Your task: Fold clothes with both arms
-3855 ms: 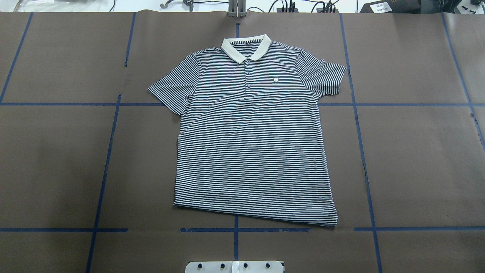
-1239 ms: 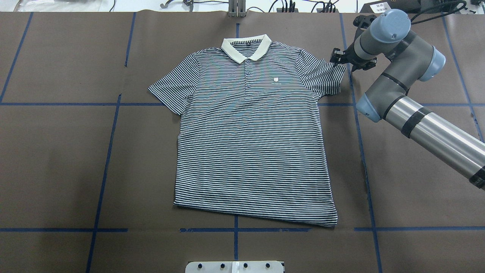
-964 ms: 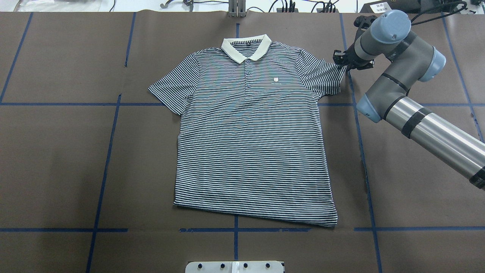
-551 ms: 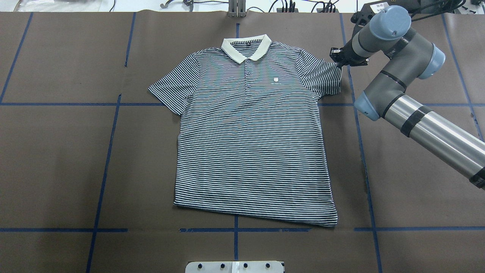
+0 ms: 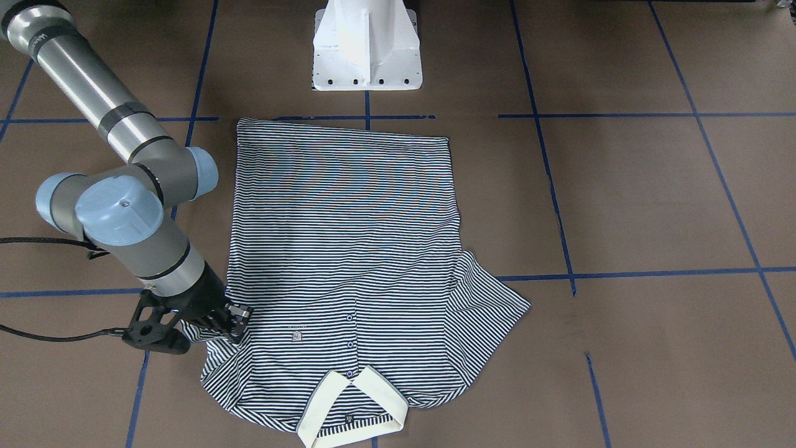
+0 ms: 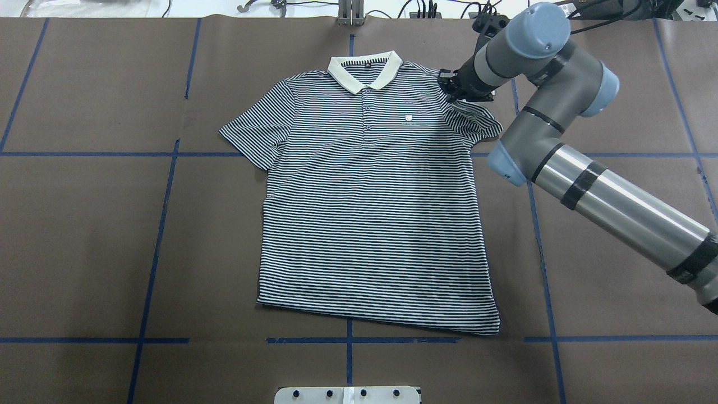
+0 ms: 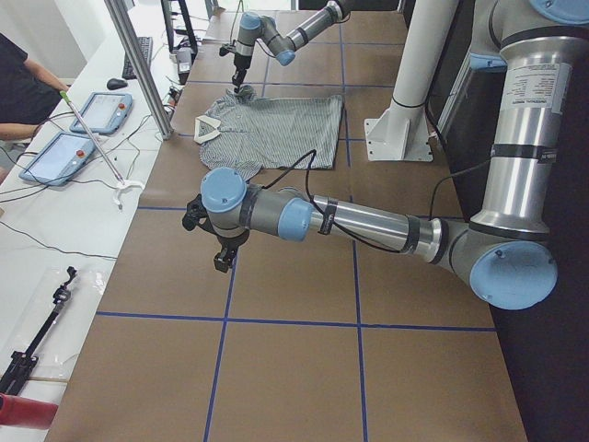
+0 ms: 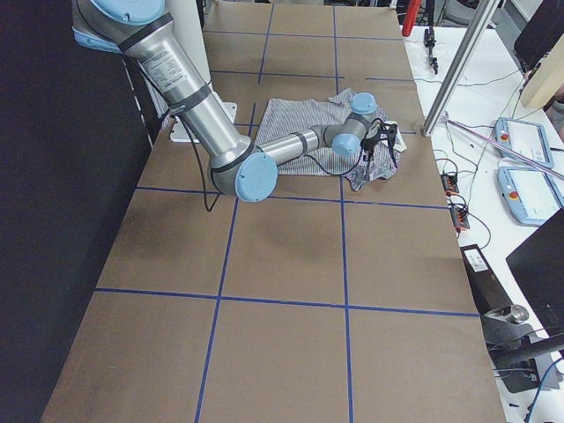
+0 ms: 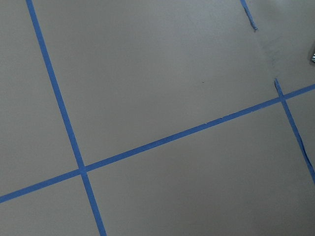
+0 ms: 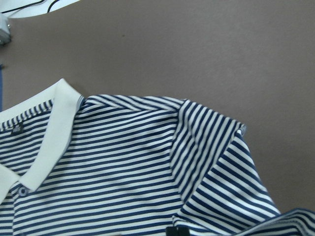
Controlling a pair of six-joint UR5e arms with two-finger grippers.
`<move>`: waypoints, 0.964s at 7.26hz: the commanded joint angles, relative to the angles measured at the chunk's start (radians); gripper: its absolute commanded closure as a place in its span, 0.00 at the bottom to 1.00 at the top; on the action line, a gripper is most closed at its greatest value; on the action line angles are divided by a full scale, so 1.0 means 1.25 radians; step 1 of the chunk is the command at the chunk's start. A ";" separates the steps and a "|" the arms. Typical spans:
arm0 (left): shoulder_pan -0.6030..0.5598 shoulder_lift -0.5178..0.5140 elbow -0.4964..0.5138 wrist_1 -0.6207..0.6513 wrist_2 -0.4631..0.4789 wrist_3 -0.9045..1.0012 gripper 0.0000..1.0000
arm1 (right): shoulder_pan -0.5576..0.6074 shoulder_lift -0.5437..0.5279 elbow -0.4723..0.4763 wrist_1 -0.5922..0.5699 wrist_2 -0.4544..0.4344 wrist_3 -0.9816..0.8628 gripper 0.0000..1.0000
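Note:
The clothes are one navy-and-white striped polo shirt [image 6: 370, 213] lying flat, front up, cream collar [image 6: 364, 70] at the far side. My right gripper [image 6: 455, 91] is shut on the shirt's right sleeve [image 6: 477, 120], holding its edge lifted and drawn in over the shoulder. The front-facing view shows the same grip [image 5: 231, 322] beside the chest logo. In the right wrist view the raised sleeve [image 10: 221, 172] bunches near the bottom edge. My left gripper [image 7: 221, 250] shows only in the exterior left view, hovering over bare table away from the shirt; it is empty, but I cannot tell whether it is open or shut.
Blue tape lines [image 6: 162, 224] grid the brown table cover. The white pedestal base [image 5: 367, 43] stands at the robot's side of the shirt hem. A side bench holds tablets [image 7: 97, 110] and cables, with a person's arm [image 7: 23, 87] beside it.
The right arm came in, reached the right sleeve's outer edge, shut on it, and has carried it left toward the collar, so the sleeve now folds inward.

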 commanded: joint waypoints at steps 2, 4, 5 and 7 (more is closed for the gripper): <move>0.000 0.000 -0.001 0.000 0.000 0.001 0.00 | -0.061 0.123 -0.148 0.001 -0.105 0.035 1.00; 0.000 0.000 -0.005 0.001 0.000 0.000 0.00 | -0.070 0.173 -0.231 0.003 -0.157 0.035 1.00; 0.001 0.000 -0.015 0.002 0.000 -0.011 0.00 | -0.070 0.176 -0.245 0.004 -0.176 0.033 1.00; 0.015 -0.002 -0.006 -0.052 -0.069 -0.081 0.00 | -0.069 0.177 -0.239 0.008 -0.188 0.025 0.00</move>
